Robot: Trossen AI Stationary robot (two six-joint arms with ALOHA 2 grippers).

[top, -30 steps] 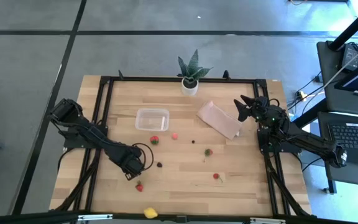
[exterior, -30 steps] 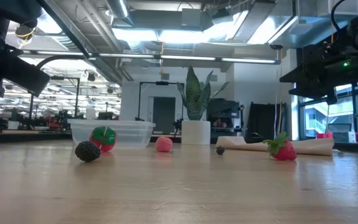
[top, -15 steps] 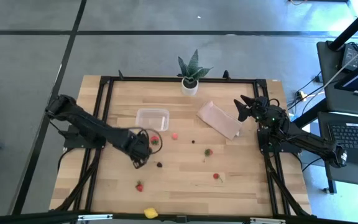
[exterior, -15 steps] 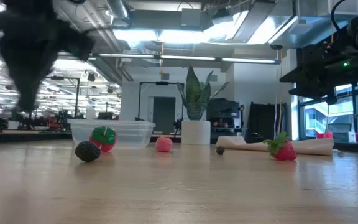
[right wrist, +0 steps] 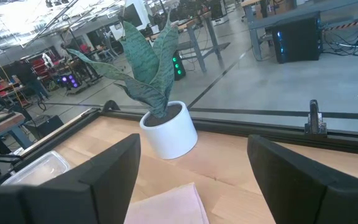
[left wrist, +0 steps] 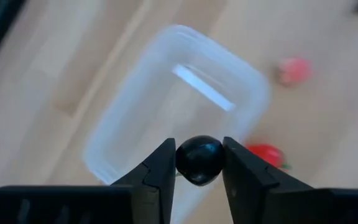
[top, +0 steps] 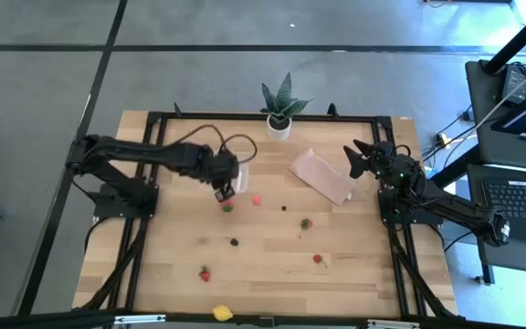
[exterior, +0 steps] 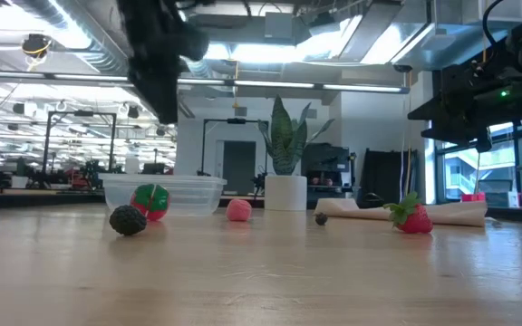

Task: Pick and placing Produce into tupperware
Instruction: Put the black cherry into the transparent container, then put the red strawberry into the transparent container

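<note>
Left gripper [left wrist: 199, 163]: clamped on a dark berry [left wrist: 199, 160], held above the tupperware [left wrist: 166, 99], centre of the high view.
Tupperware: upper centre of table, red strawberry [top: 227, 206] just below it.
Right gripper [top: 362, 157]: parked right of frame, fingers wide apart.
Pink piece [top: 257, 199]: right of strawberry.

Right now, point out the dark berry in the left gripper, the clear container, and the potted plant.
dark berry [left wrist: 199, 160], left wrist view, middle of the ball between the fingers.
clear container [left wrist: 114, 134], left wrist view, its side wall.
potted plant [top: 279, 126], high view, its white pot.
</note>
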